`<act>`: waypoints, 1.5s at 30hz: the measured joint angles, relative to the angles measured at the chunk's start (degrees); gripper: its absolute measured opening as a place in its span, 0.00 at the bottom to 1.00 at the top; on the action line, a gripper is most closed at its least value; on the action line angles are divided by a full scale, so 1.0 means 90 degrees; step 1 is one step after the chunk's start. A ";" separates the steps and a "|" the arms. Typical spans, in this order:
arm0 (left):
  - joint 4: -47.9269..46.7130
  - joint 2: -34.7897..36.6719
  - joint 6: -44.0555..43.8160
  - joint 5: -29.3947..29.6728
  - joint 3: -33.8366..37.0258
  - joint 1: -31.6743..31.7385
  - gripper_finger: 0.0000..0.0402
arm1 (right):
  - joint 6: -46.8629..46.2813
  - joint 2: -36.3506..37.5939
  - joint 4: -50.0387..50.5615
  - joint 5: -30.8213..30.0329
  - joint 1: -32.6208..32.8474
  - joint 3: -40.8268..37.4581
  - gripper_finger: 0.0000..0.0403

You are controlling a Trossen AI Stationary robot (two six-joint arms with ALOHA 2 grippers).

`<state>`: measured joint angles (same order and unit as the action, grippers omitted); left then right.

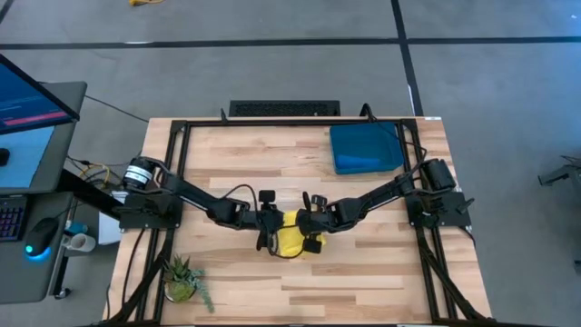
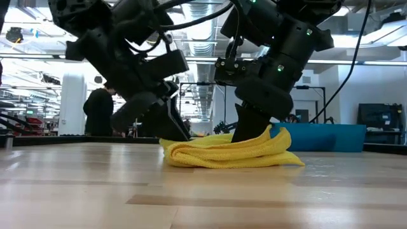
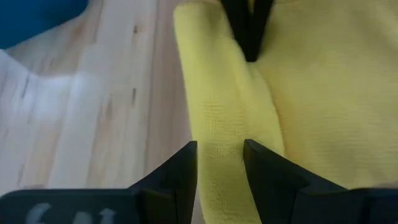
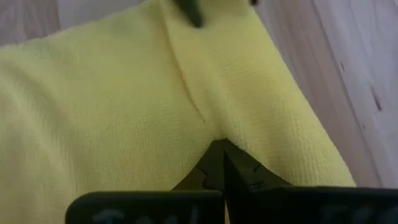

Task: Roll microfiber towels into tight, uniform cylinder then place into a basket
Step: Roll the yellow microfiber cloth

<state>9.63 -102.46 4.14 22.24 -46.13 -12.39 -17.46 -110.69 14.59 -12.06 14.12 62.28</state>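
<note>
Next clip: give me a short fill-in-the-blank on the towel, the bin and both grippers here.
1. Both grippers work on the ____ towel at the table's middle.
2. The right gripper has its jaws ____ on a fold of that towel.
3. The left gripper straddles the towel's edge with jaws ____.
4. The blue towel lies inside the teal ____ at the table's far right corner.

Missing words: yellow; shut; open; basket

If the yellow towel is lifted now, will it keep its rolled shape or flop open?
Likely floppy: the yellow towel lies in loose, uneven folds, not a tight cylinder. It would probably sag and unfold if raised by one edge. The right gripper jaws are shut on a pinched fold; the left gripper jaws straddle its edge, so cloth bunches easily.
</note>
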 joint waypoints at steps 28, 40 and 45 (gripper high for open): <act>-0.0292 0.0029 -0.0748 0.0107 0.0158 0.0197 0.31 | -0.0910 0.0004 0.0210 0.0031 -0.0218 0.0192 0.18; -0.0438 0.0032 -0.0808 0.0148 0.0157 0.0371 0.31 | -0.0479 0.1268 0.0736 0.0147 -0.0332 0.0207 0.25; -0.0462 0.0030 -0.0874 0.0241 0.0158 0.0377 0.31 | -0.0341 0.1891 0.1191 -0.0634 -0.0334 0.0204 0.25</act>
<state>5.48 -102.19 -3.73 24.41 -44.71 -8.99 -20.53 -93.67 25.31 -17.76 11.11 64.12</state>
